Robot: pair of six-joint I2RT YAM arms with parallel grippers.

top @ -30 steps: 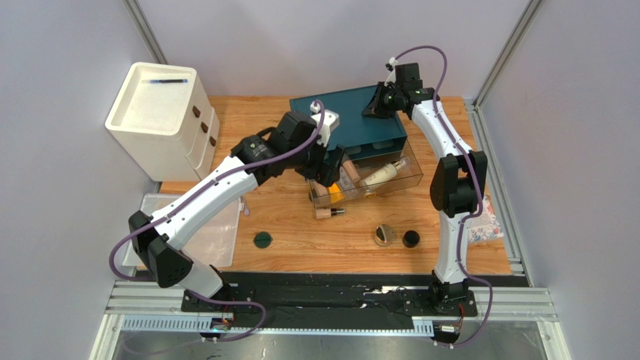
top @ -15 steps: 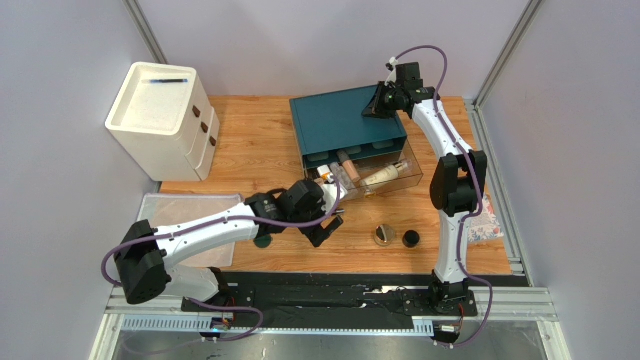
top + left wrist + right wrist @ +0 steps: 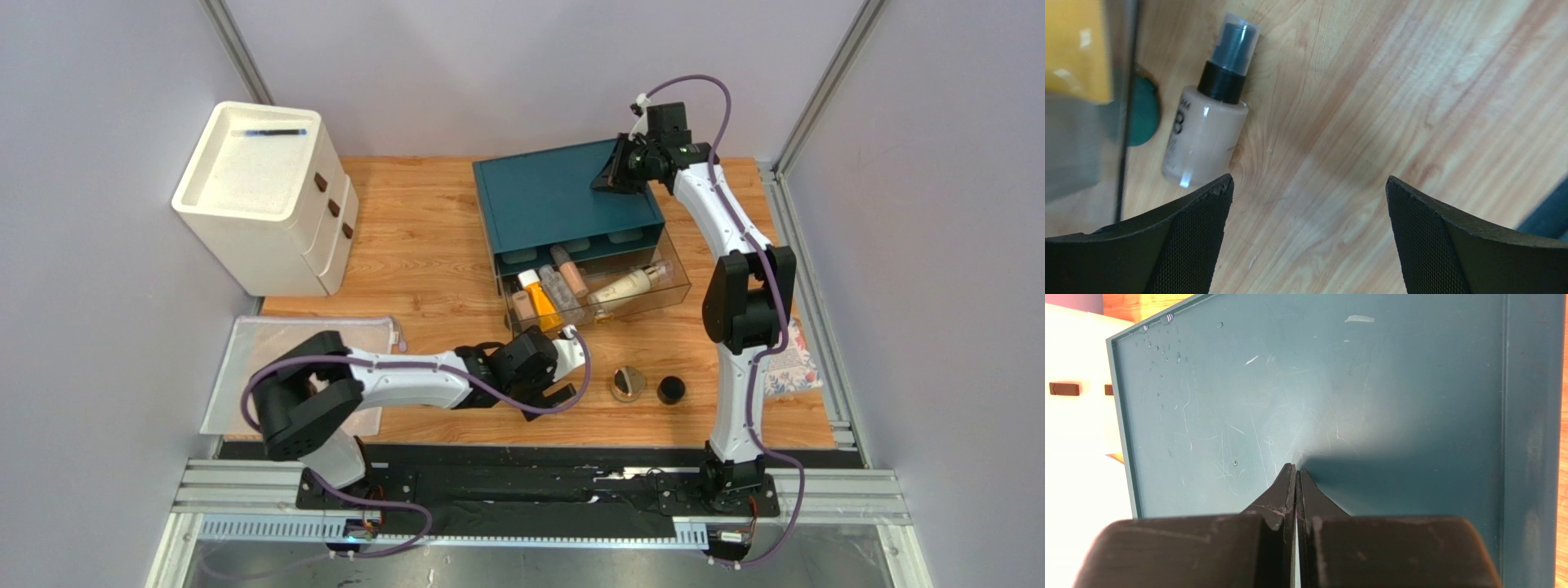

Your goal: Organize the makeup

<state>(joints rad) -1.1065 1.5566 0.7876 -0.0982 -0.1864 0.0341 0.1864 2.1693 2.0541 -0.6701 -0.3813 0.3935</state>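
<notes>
left tool (image 3: 1309, 184) gapes over table (image 3: 1413, 92), foundation bottle (image 3: 1206, 131) by drawer (image 3: 1082, 147) edge

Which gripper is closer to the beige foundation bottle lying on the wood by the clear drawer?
Left. The left gripper hovers open with the foundation bottle lying just outside its jaws. The right gripper is shut, its tips at the top of the teal box, far back.

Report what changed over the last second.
The left arm swung back from the clear drawer toward the near edge; the left tool, open and empty, now hangs by the foundation bottle lying on the table. The right tool stayed shut, tips against the teal box.
</notes>
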